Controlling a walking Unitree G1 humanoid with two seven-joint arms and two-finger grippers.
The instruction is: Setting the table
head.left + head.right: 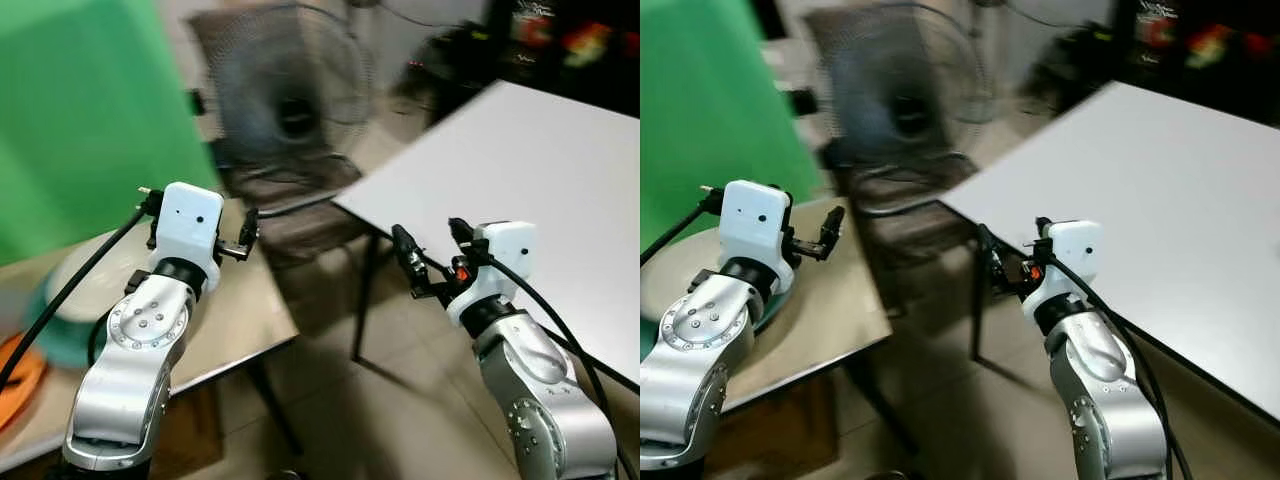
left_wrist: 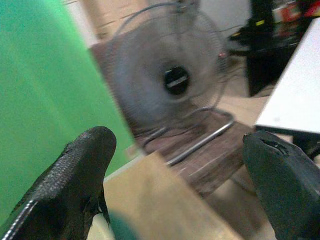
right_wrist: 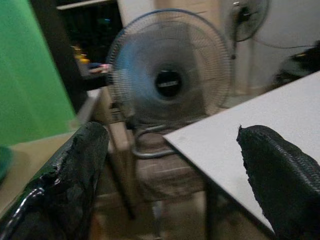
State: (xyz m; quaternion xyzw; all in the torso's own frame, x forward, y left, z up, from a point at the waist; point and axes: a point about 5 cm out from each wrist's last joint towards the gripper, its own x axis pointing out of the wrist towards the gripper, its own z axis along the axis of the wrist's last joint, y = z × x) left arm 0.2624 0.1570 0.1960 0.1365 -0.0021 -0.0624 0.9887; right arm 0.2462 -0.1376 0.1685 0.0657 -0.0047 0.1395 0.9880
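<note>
Nothing set yet: white table (image 1: 520,170) is bare, both claws spread wide and empty, left gripper (image 1: 243,238) over wood table (image 1: 240,310), right gripper (image 1: 432,258) by white table's edge. Dishes (image 1: 75,300) stacked on wood table, unpicked; whole task looks left.

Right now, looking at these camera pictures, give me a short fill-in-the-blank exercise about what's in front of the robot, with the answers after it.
1. Both the left gripper and the right gripper have their fingers ____.
2. The screen behind the wooden table is coloured ____.
3. Standing on a chair between the two tables is a round electric ____.
4. The top of the table on the robot's right is coloured ____.

Missing words: open; green; fan; white
</note>
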